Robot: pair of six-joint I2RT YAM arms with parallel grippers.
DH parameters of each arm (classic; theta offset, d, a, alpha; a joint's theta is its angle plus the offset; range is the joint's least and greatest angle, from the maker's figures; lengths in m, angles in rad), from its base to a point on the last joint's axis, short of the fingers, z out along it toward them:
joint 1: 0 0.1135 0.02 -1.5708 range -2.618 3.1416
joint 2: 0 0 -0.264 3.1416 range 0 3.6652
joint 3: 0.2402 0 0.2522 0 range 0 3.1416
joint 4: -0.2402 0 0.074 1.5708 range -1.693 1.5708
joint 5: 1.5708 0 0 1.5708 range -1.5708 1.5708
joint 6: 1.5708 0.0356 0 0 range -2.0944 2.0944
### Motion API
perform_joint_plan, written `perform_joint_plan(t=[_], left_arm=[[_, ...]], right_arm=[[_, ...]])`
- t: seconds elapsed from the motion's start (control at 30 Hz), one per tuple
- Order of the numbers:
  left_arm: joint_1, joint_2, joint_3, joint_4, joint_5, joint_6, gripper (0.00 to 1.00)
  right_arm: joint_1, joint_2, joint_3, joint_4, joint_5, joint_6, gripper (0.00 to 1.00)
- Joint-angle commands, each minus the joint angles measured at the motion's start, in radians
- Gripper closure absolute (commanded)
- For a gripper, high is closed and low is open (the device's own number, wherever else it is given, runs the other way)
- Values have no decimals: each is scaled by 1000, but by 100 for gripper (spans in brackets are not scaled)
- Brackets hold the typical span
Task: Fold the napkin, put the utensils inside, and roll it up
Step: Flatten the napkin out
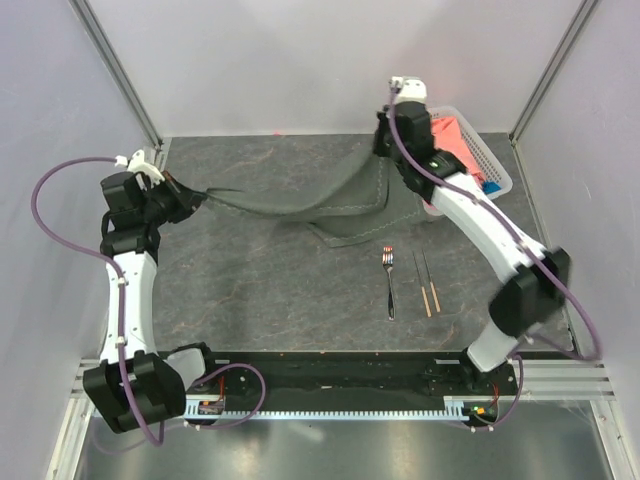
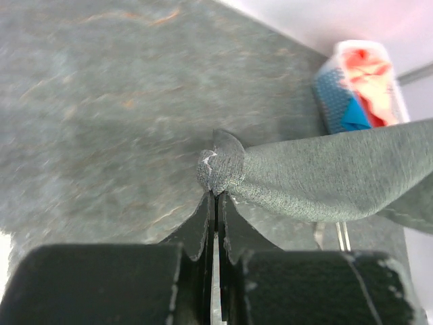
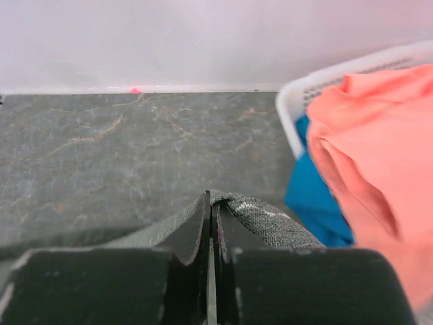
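The dark grey napkin [image 1: 330, 205] hangs stretched above the table between both arms, sagging in the middle with its lower part trailing on the tabletop. My left gripper [image 1: 196, 196] is shut on its left corner [image 2: 220, 166]; the jaws are pressed together on the cloth. My right gripper [image 1: 385, 150] is shut on the far right corner [image 3: 233, 203], close to the basket. The silver fork [image 1: 389, 280] and the wooden chopsticks [image 1: 426, 283] lie side by side on the table, nearer the front and to the right of the middle.
A white basket [image 1: 490, 160] at the back right holds a salmon-pink cloth [image 3: 365, 149] and a blue cloth [image 3: 314, 203]. Grey walls and metal posts close in the table's back and sides.
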Motion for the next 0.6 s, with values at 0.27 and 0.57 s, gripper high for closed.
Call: perform_joint_plan(t=[0.27, 0.57], left_arm=[[112, 144, -75, -30, 11, -23, 98], [112, 141, -67, -27, 31, -20, 98]], right_arm=[[34, 553, 284, -51, -177, 21, 38], [34, 434, -48, 17, -208, 15, 44]])
